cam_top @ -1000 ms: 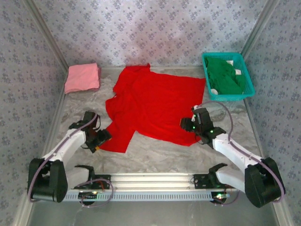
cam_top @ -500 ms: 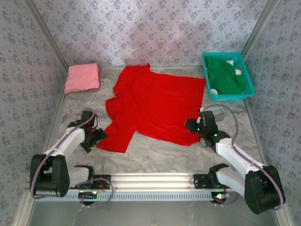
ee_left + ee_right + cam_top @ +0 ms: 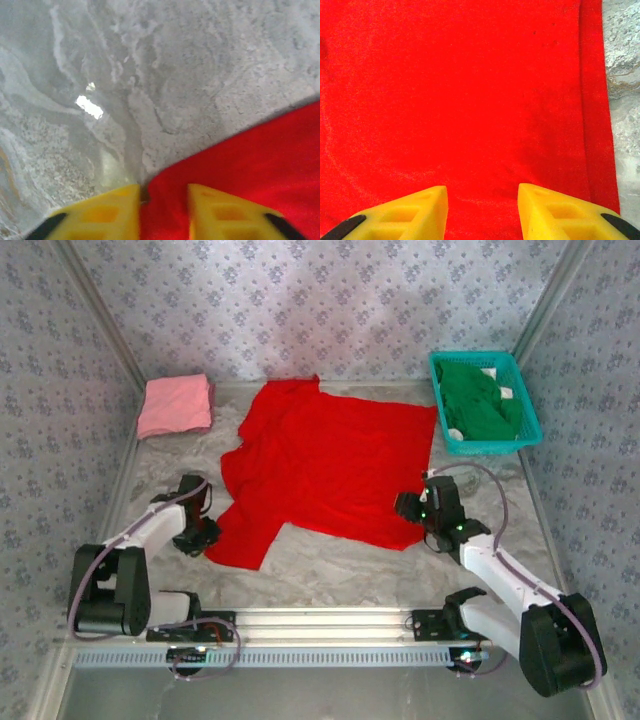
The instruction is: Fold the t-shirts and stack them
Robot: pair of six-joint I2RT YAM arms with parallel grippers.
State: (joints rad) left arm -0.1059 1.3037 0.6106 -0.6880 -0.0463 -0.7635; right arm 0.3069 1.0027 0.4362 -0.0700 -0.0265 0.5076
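**Green shirt in basket, red shirt spread, pink one folded**

The teal mesh basket (image 3: 490, 447) at the far right of the tabletop (image 3: 330, 570) holds the crumpled dark green t-shirt (image 3: 478, 400). The red t-shirt (image 3: 330, 460) lies spread at the centre, and the folded pink t-shirt (image 3: 176, 404) sits far left. The left tool (image 3: 205, 537) pinches the red shirt's near-left sleeve. The right tool (image 3: 408, 505), its jaws apart, is over the shirt's near-right hem.
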